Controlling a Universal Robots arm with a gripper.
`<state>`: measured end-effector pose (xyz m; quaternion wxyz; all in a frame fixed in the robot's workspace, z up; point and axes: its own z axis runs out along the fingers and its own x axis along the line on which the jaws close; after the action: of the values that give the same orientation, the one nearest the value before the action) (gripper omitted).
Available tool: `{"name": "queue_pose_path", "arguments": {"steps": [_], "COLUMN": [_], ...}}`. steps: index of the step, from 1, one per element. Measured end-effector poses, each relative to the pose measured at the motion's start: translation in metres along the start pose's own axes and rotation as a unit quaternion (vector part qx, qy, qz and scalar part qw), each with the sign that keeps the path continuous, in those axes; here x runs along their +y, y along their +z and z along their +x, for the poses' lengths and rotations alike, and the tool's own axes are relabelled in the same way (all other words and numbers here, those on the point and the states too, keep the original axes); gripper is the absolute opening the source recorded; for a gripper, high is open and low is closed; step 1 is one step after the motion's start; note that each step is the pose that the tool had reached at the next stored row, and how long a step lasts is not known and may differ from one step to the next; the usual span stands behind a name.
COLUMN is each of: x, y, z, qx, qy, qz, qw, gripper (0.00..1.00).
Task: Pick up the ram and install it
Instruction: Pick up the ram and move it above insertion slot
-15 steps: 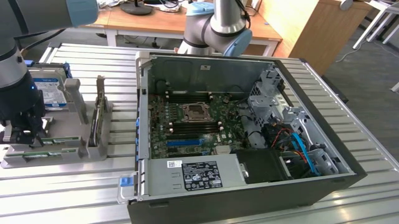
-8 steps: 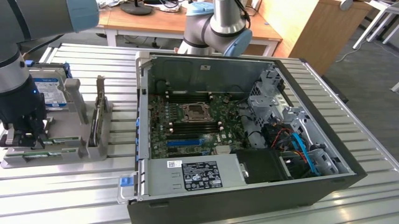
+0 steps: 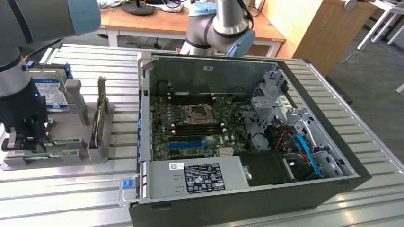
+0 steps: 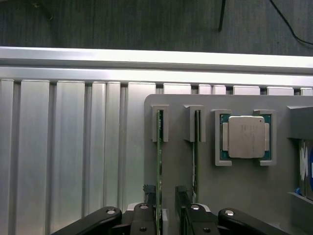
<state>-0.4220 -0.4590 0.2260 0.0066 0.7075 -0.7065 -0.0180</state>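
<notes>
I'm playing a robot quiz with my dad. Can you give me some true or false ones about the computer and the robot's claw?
1. The computer case has its side open. True.
2. The gripper has lifted the ram into the air. False: the ram stands on edge in the gray holder, between the open jaws.
3. A square silver chip sits in that holder. True.
4. The gripper is inside the case. False: it hangs over the holder, beside the case.
</notes>
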Motion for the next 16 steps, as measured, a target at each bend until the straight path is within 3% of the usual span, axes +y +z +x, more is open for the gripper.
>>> {"name": "queue_pose_path", "arguments": {"steps": [12,16], "x": [0.0000,-0.0002], "y": [0.0025,0.0078], "z": [0.0030,0.0031], "qx": [-0.0001,0.0000], "qy": [0.000,0.000], "qz": [0.0001,0.0005], "qw": [1.0000,1.0000], "gripper": [0.30,0.30]}}
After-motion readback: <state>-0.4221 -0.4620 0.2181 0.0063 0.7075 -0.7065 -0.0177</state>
